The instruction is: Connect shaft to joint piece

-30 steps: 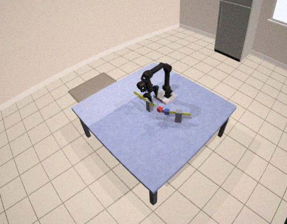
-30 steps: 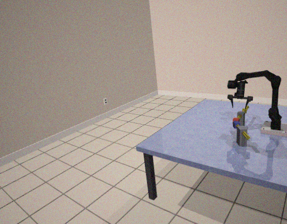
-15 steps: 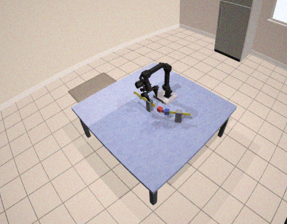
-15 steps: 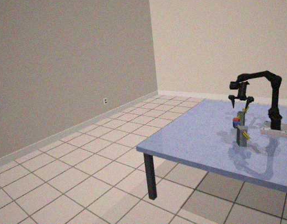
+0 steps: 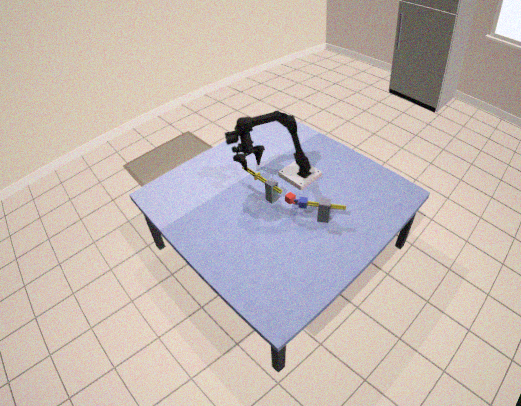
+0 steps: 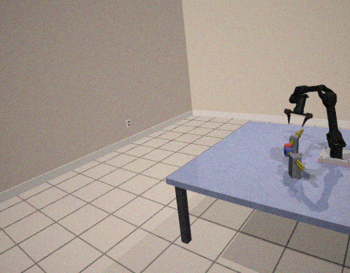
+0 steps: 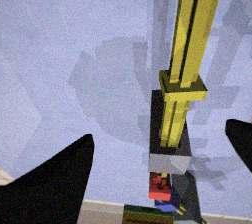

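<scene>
The yellow second shaft [image 5: 250,172] [image 6: 299,133] [image 7: 192,40] slopes through its grey block [image 5: 271,193] [image 6: 295,145] [image 7: 169,162] and has a yellow collar [image 5: 257,176] [image 7: 192,94] behind the block. The red joint piece [image 5: 290,198] [image 6: 287,146] [image 7: 160,192] faces the shaft's lower end across a small gap; its exact alignment is hard to tell. A blue part [image 5: 303,202] [image 6: 288,151] joins it to the first shaft [image 5: 339,207] [image 6: 300,165], fixed to the other grey block [image 5: 324,213] [image 6: 294,167]. My gripper [image 5: 252,166] [image 6: 295,125] [image 7: 157,132] is open and empty above the second shaft's outer end, its fingers on either side.
The arm's pale base plate [image 5: 286,174] [image 6: 347,159] stands on the blue table [image 5: 279,282] [image 6: 234,179], beside the two blocks. The table's edge lies beyond the second shaft's outer end.
</scene>
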Action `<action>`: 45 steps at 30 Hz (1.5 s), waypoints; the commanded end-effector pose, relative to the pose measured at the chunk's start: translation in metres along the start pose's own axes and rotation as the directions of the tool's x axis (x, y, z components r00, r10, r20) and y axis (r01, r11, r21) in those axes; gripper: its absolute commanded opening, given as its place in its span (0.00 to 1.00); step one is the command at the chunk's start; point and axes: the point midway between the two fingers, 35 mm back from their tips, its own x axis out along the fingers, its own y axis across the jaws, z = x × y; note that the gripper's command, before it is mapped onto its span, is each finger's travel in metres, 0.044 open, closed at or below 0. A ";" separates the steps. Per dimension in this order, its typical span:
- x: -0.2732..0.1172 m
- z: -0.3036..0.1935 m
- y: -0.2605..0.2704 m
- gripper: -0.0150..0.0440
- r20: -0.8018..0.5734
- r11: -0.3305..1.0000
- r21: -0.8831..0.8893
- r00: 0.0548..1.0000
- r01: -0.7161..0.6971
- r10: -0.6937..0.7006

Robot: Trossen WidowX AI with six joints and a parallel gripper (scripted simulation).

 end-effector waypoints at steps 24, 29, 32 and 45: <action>0.035 0.079 -0.036 1.00 0.382 0.998 0.070 0.924 -0.003 -0.024; 0.035 0.079 -0.036 1.00 0.382 0.998 0.070 0.924 -0.003 -0.024; 0.037 0.080 -0.036 1.00 0.382 0.998 0.070 0.924 -0.003 -0.024; 0.056 0.088 -0.037 1.00 0.382 0.998 0.070 0.924 -0.003 -0.024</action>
